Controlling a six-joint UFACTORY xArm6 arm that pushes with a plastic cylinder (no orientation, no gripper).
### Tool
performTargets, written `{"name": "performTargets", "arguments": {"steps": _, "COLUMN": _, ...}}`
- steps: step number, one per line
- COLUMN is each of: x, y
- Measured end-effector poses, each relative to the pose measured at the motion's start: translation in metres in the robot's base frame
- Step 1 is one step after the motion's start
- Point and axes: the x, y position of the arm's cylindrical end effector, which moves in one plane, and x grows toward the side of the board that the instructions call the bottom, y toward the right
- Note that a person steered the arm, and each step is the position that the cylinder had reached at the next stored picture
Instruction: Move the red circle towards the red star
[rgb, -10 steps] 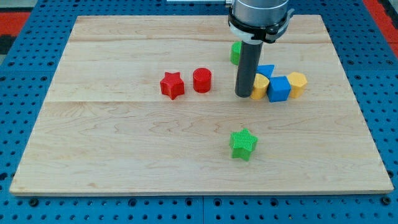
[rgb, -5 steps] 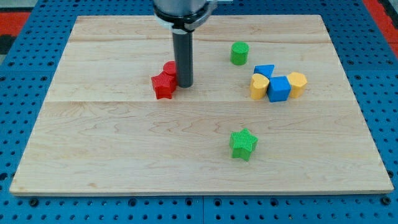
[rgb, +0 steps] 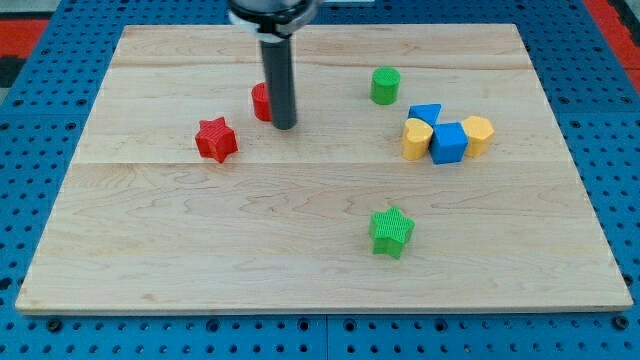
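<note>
The red star lies on the wooden board, left of the middle. The red circle stands up and to the right of the star, apart from it, and is partly hidden behind my rod. My tip rests on the board touching the red circle's right side, well to the right of the red star.
A green cylinder stands at upper right. Below it is a cluster: a blue triangle, a yellow block, a blue cube and another yellow block. A green star lies lower right of centre.
My tip swept left from beside the yellow block to the red blocks. The red circle was pushed into the star, then the star slid down-left and the circle moved up-left.
</note>
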Motion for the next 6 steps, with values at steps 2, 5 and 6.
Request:
{"name": "performTargets", "arguments": {"steps": 2, "x": -0.060, "y": -0.007}}
{"name": "performTargets", "arguments": {"steps": 5, "x": -0.057, "y": -0.056}}
{"name": "performTargets", "arguments": {"steps": 6, "x": -0.047, "y": -0.058}}
